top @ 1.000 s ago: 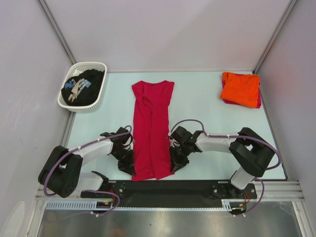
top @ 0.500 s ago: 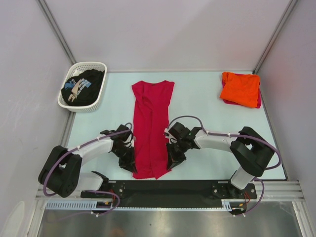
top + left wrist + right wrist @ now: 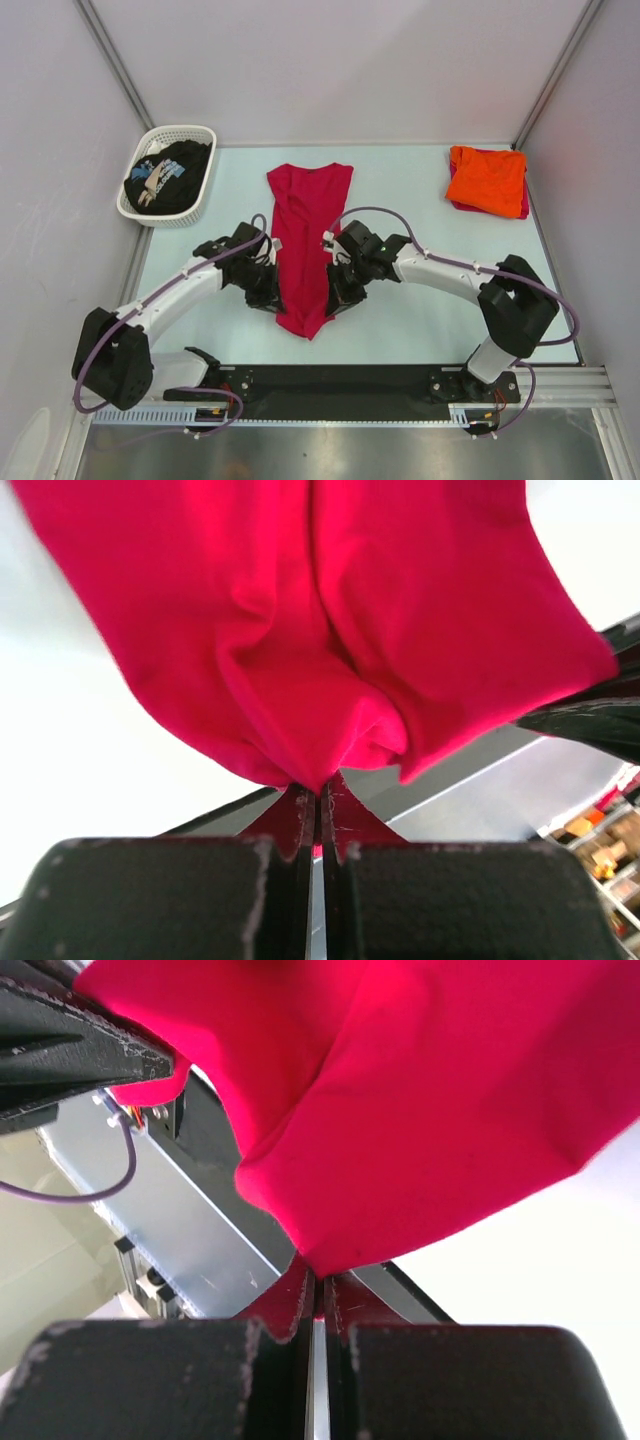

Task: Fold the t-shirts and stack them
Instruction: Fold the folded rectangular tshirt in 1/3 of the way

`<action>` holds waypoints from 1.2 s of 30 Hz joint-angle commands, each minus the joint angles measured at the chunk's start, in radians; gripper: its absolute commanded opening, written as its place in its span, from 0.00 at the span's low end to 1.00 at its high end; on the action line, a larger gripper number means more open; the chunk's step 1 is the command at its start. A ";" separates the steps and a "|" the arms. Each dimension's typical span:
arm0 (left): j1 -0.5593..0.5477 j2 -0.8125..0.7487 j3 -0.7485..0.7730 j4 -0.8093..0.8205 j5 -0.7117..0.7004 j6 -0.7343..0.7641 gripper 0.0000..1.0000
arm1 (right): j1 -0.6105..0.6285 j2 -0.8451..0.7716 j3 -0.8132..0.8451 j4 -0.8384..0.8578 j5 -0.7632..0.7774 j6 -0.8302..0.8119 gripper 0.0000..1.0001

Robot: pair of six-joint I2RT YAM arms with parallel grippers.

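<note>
My left gripper [image 3: 318,802], its two black fingers [image 3: 200,900] pressed together, pinches a bunched fold at the near edge of the plain crimson-red cloth t-shirt [image 3: 308,215]. My right gripper [image 3: 318,1285], likewise pressed together, pinches the same garment's near edge just to the right of the left one. Between the two grippers the near hem is raised off the pale table [image 3: 430,290] and sags in a soft downward point. Each wrist view shows the cloth draping away from the fingertips in broad folds, with the opposite arm's dark links at the frame's edge. Beyond both grippers the rest of the red shirt lies long and narrow on the table, its collar end farthest from me. Far beyond and to the right of my right gripper, well apart from it near the table's far right corner, a bright orange cloth t-shirt [image 3: 487,180] lies folded, with a darker pink-red edge showing beneath it. Far beyond and to the left of my left gripper, a white plastic lattice basket [image 3: 188,131] sits at the table's far left corner. It holds a crumpled black cloth t-shirt with pale blue-white print [image 3: 172,172].
</note>
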 commanded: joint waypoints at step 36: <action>0.138 0.664 0.753 -0.122 -0.196 0.127 1.00 | -0.247 0.448 0.637 -0.162 0.301 -0.273 1.00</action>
